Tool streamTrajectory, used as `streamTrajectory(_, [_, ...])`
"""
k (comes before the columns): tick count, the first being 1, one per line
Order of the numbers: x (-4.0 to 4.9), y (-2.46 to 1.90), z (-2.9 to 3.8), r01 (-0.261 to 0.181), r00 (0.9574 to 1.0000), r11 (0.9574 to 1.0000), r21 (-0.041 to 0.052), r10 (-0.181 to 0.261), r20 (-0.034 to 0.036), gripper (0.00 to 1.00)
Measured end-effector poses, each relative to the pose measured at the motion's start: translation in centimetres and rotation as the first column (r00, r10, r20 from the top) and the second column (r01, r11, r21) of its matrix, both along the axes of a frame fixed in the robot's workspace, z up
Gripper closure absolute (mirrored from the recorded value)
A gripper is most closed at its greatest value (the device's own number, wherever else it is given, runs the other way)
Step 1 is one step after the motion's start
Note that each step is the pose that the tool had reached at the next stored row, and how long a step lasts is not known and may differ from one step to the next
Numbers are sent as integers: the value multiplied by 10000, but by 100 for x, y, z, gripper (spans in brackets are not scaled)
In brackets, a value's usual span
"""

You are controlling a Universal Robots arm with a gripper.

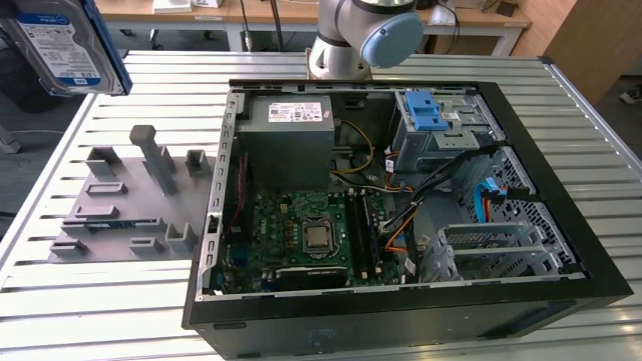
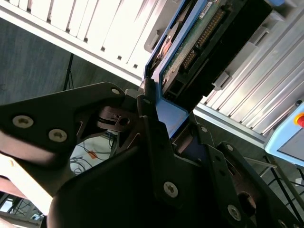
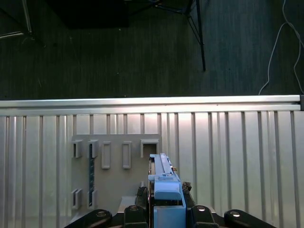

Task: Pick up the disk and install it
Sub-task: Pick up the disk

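Gripper (image 2: 164,121) is pinched on the disk (image 2: 204,38), fingers (image 2: 152,142) clamping the blue carrier end from both sides. The second wrist view shows the disk's circuit-board side and connector pins. Disk is up in the air, off the bench (image 1: 101,316) and outside the PC case (image 1: 401,320). In exterior view the disk (image 1: 60,45) hangs close to cam, label side showing w/ blue rail along one edge, over the bench's far corner at the exterior view's left. First wrist view looks down on the disk (image 3: 164,183) edge-on, blue rail facing cam, gripper (image 3: 164,213) around it, above the bench (image 3: 237,156) and over the edge of the grey fixture plate (image 3: 114,190). That grey fixture plate (image 1: 131,203) lies flat on the bench near the edge at the exterior view's left, just beside the PC case, w/ upright posts and slots. PC case lies open mid-bench. Inside it: grey power supply (image 1: 286,135) toward the far edge, motherboard (image 1: 301,233) nearer, and drive cage (image 1: 441,131) w/ blue latch (image 1: 426,113) at the case's far corner on the exterior view's right. Arm base (image 1: 351,37) stands at the bench's far edge behind the PC case.
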State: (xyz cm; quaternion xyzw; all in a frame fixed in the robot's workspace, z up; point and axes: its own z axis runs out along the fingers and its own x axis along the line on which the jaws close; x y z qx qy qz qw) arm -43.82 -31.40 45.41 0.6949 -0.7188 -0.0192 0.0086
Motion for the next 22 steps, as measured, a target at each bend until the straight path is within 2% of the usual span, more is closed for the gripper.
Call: streamTrajectory(22, [0, 14, 173, 0, 10000, 10000, 1, 0, 10, 64])
